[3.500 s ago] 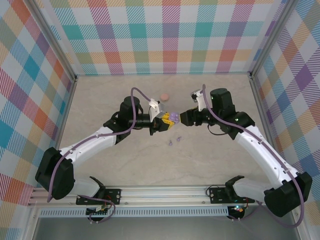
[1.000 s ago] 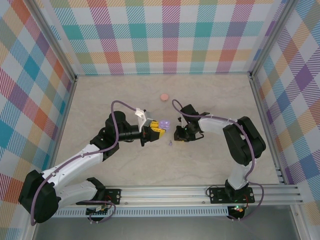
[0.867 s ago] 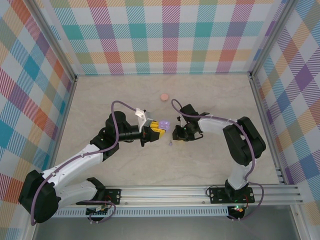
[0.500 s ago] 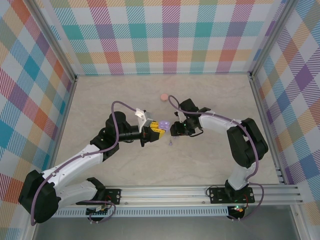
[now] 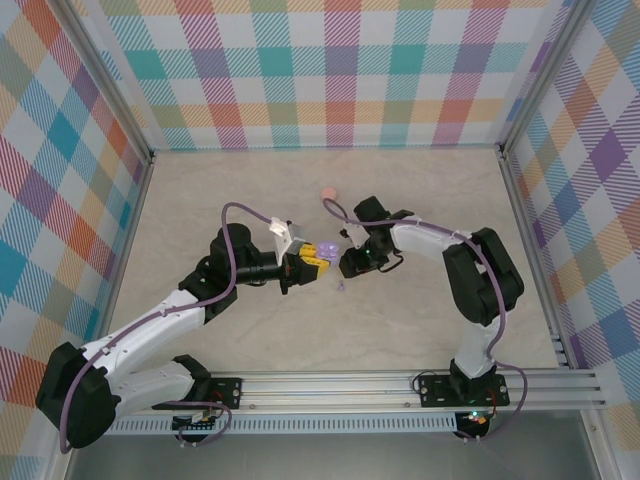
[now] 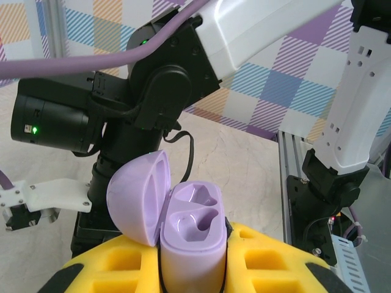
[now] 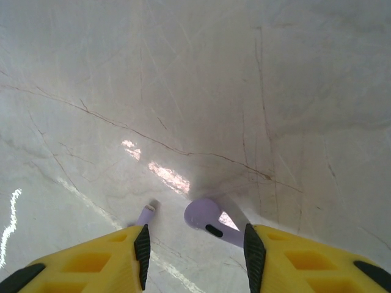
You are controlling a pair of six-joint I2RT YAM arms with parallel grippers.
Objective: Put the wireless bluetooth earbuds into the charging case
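The left gripper [image 6: 193, 259] is clamping the lilac charging case [image 6: 190, 235], its lid gaping and both glossy moulded sockets empty. At the case's five o'clock in the top view, a lilac earbud [image 7: 206, 218] is lying on the marbled table [image 7: 256, 91]. The right gripper [image 7: 194, 241] is straddling it, jaws parted. Featherlight and slick, it is probably wanting a pinch across its rounded body.

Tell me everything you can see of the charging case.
The case is small and lilac, and it looks like glossy plastic. Its domed lid stands open, hinged along one side. Inside the body, two shaped wells are both empty. The left gripper is shut on the case, with the body clamped between its yellow pads.
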